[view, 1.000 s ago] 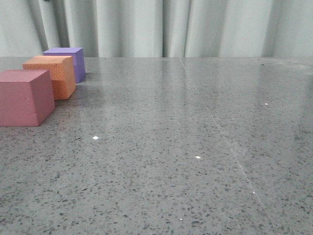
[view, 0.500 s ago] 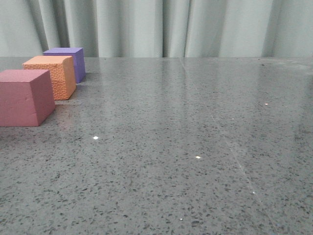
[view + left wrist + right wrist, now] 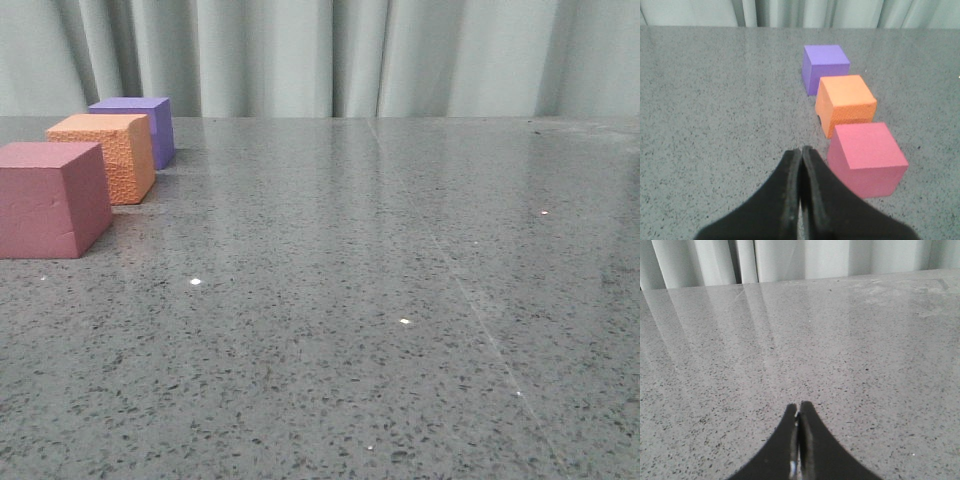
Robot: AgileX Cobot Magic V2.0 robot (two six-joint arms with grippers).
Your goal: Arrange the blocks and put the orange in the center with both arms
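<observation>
Three foam blocks stand in a row at the table's left side: a pink-red cube (image 3: pixel 52 198) nearest, the orange cube (image 3: pixel 105 155) behind it, a purple cube (image 3: pixel 135 126) farthest back. The left wrist view shows the same row: pink-red (image 3: pixel 867 157), orange (image 3: pixel 846 103), purple (image 3: pixel 824 67). My left gripper (image 3: pixel 801 150) is shut and empty, hanging just beside the pink-red cube without touching it. My right gripper (image 3: pixel 799 405) is shut and empty over bare grey stone, with no block in its view. Neither arm shows in the front view.
The speckled grey stone tabletop (image 3: pixel 400 300) stretches from the cubes to the right. A pale pleated curtain (image 3: pixel 330 55) hangs along the table's far edge.
</observation>
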